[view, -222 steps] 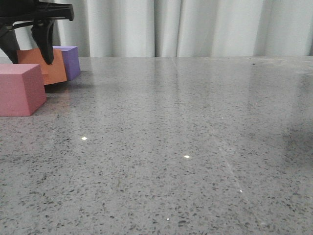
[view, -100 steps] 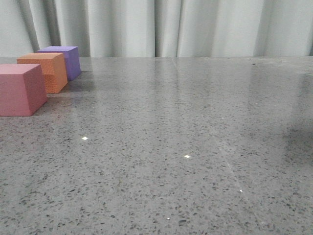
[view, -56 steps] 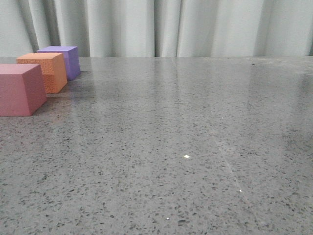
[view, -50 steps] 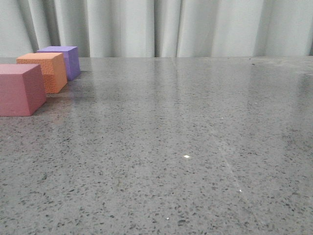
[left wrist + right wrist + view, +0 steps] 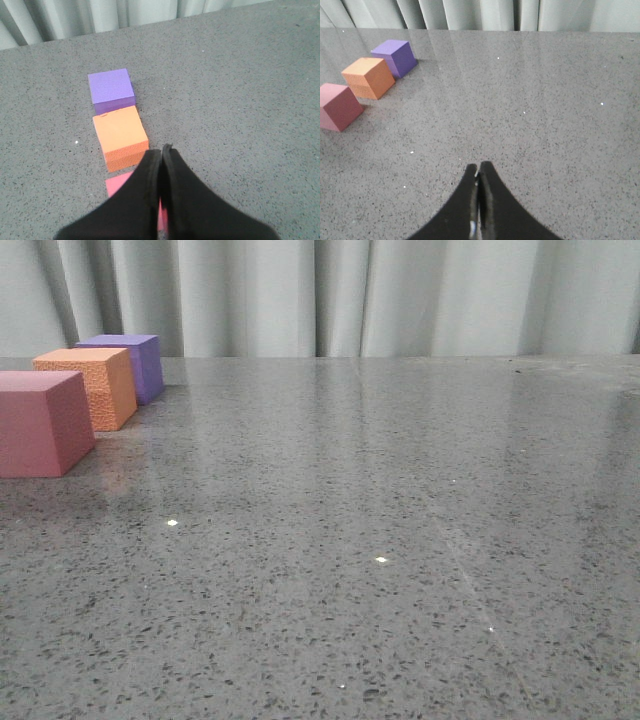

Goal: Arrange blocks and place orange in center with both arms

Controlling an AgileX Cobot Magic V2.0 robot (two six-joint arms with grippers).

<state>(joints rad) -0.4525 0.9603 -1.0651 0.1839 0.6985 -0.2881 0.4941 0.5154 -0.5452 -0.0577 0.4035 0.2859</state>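
Three cubes stand in a row at the table's far left: the purple block (image 5: 130, 365) farthest, the orange block (image 5: 90, 385) in the middle, the pinkish-red block (image 5: 42, 422) nearest. They also show in the left wrist view, purple (image 5: 111, 90), orange (image 5: 121, 136), pinkish-red (image 5: 119, 185) partly hidden behind the fingers, and in the right wrist view, purple (image 5: 396, 56), orange (image 5: 369, 77), pinkish-red (image 5: 338, 106). My left gripper (image 5: 161, 150) is shut and empty, raised over the pinkish-red block. My right gripper (image 5: 478, 167) is shut and empty, well right of the row. Neither gripper shows in the front view.
The grey speckled table (image 5: 380, 520) stretches to the right of the blocks. A pale pleated curtain (image 5: 350, 295) hangs behind the table's far edge.
The left gripper, which stood at the orange block 2.2 s ago, has left the front view. The orange block stands alone between the other two; since 1 s ago nothing moved.
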